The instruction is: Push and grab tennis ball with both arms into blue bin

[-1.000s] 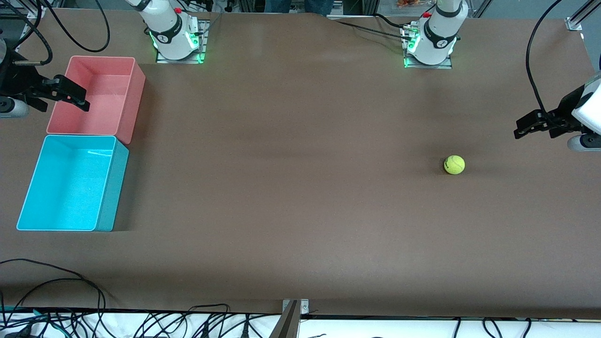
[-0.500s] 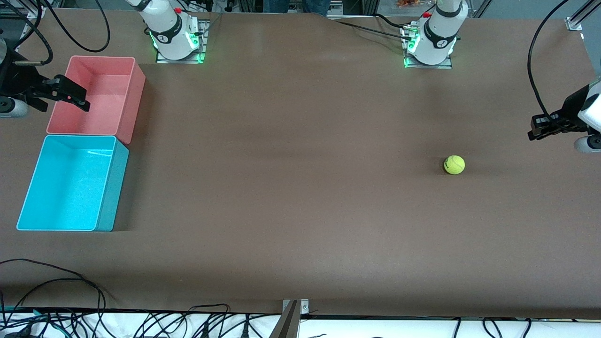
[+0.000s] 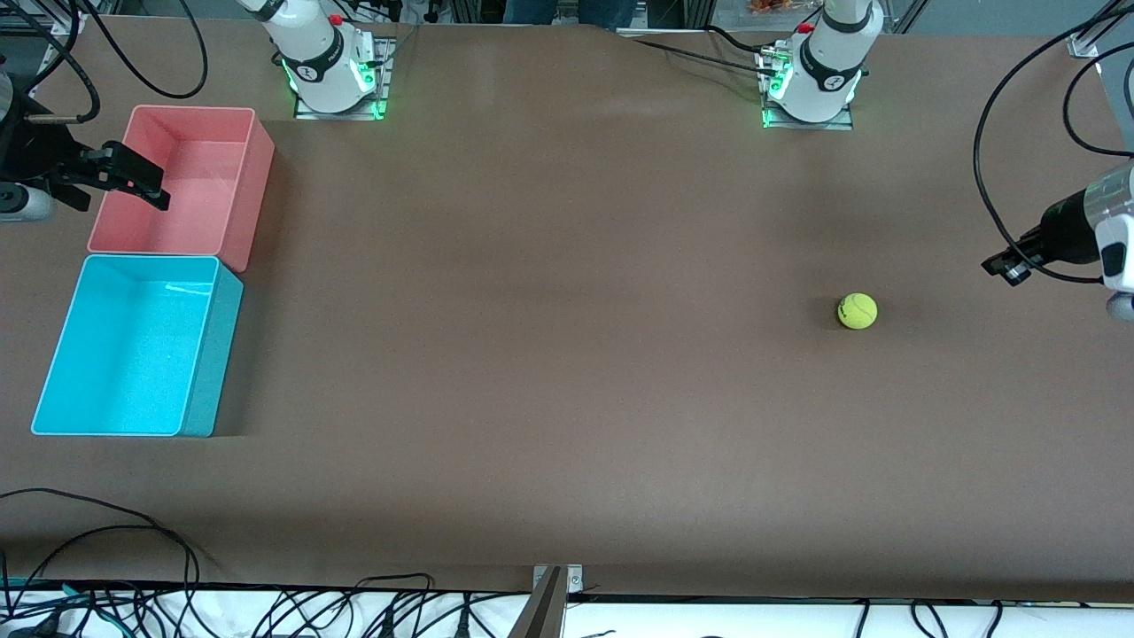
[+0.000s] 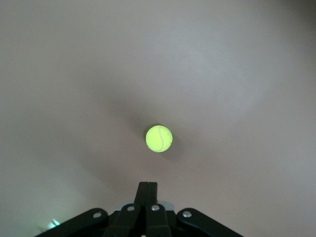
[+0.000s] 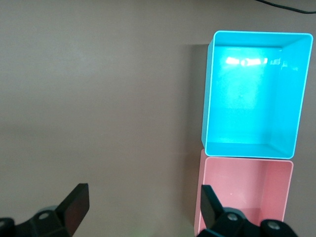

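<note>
Hovering our left gripper [image 3: 999,264] pinched empty over the table [image 3: 567,372] near the tennis ball [image 3: 858,311], we are waiting with our right gripper [image 3: 142,182] spread wide, holding nothing, over the pink bin [image 3: 239,168].

The pink bin [image 5: 244,195] and both arms' upper links are cut off by picture edges.

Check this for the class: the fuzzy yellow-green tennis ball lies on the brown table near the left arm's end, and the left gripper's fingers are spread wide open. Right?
Not quite. The fuzzy yellow-green tennis ball does lie on the brown table near the left arm's end, but the left gripper is shut, fingers pressed together and holding nothing. The left wrist view shows it.
</note>
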